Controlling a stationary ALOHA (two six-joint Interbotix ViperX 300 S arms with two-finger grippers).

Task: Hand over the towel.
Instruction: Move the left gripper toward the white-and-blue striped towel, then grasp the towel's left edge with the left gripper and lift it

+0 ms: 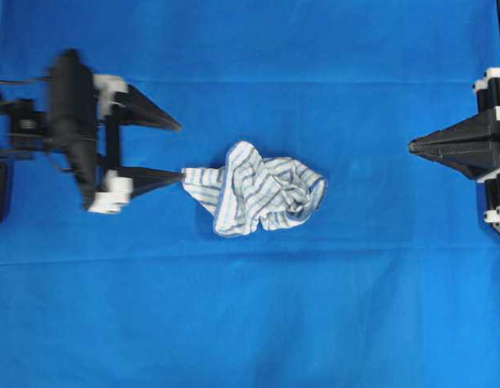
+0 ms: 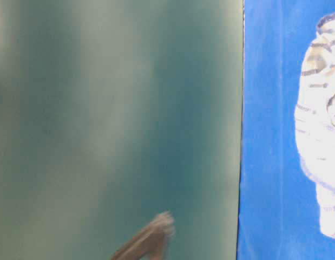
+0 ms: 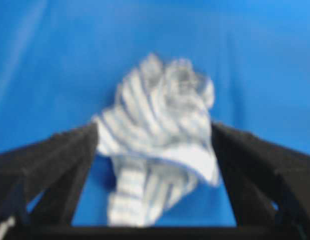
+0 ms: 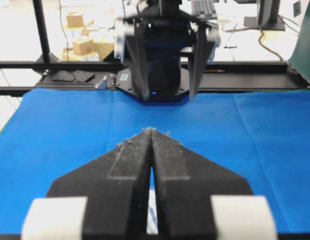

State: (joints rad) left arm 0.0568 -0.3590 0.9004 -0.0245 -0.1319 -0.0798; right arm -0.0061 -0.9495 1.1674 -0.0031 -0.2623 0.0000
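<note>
Towel: it lies crumpled at the centre of the overhead frame on the blue cloth, ungripped. The left gripper, at centre left, is spread wide, its lower finger tip clear of the towel's left corner. The right gripper waits at the right edge, closed on nothing. For a sound pick, the jaws are best brought down astride a thick fold rather than the thin corner, then closed fully before lifting. No writing can be read.

Colours in front of you

Your crumpled white cotton towel carries thin light-blue and grey stripes; the flat cloth surface is plain blue.
</note>
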